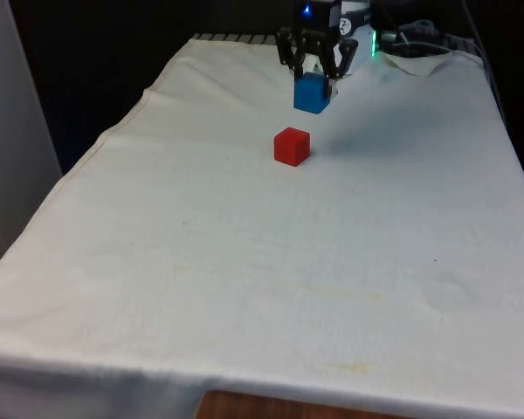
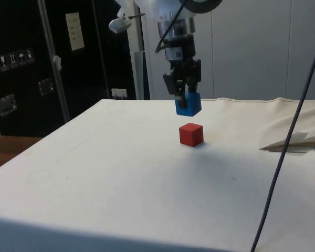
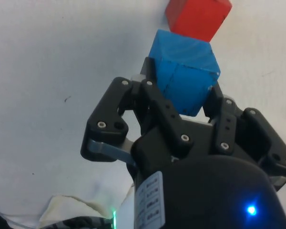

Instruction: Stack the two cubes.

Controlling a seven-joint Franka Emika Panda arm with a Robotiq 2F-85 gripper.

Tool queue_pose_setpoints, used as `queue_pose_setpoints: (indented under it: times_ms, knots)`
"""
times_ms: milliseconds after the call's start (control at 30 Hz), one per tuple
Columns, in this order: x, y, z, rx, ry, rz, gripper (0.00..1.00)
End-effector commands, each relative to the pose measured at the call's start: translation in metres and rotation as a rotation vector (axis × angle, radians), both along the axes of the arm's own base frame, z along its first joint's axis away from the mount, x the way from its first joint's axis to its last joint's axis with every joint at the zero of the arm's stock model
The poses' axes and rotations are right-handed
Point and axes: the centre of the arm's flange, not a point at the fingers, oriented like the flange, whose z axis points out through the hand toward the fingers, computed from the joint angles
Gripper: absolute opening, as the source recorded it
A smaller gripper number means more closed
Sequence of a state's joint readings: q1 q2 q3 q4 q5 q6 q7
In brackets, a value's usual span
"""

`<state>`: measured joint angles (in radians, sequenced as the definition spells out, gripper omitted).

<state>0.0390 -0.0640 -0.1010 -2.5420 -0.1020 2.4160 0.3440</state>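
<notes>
— What does the front view give you?

— My gripper (image 1: 315, 77) hangs above the white cloth (image 1: 244, 262), fingers clamped on the blue cube (image 1: 312, 92), which is off the table. The red cube (image 1: 292, 146) sits on the cloth nearer the camera and a little toward the front view's left of the blue one. The two cubes are apart.

— And from the side?

— There the gripper (image 2: 184, 97) points straight down and the blue cube (image 2: 188, 105) hangs from its tips, tilted slightly. This view shows the gap in height: clear air between the blue cube's underside and the red cube (image 2: 191, 134), which rests flat on the cloth (image 2: 121, 173) with its shadow beside it. The front view cannot show that gap so plainly.

— The wrist view?

— It shows my grip best. One finger (image 3: 157, 102) presses each side of the blue cube (image 3: 185, 71), jaws only as wide as the cube. The red cube (image 3: 198, 16) lies just past it on the cloth (image 3: 52, 71).
</notes>
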Motion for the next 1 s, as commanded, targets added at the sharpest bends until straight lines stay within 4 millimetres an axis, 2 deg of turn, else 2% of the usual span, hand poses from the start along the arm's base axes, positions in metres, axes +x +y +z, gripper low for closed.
queue_pose_setpoints:
  times_ms: [0,267,633,967]
  knots:
    - [0.001,-0.002,-0.002,0.000,-0.004,0.001,0.00]
    - [0.000,-0.008,-0.011,-0.001,0.014,-0.016,0.00]
    - [0.006,-0.012,-0.033,-0.016,0.023,-0.050,0.00]
    - [0.007,-0.018,-0.042,-0.044,0.032,-0.088,0.00]
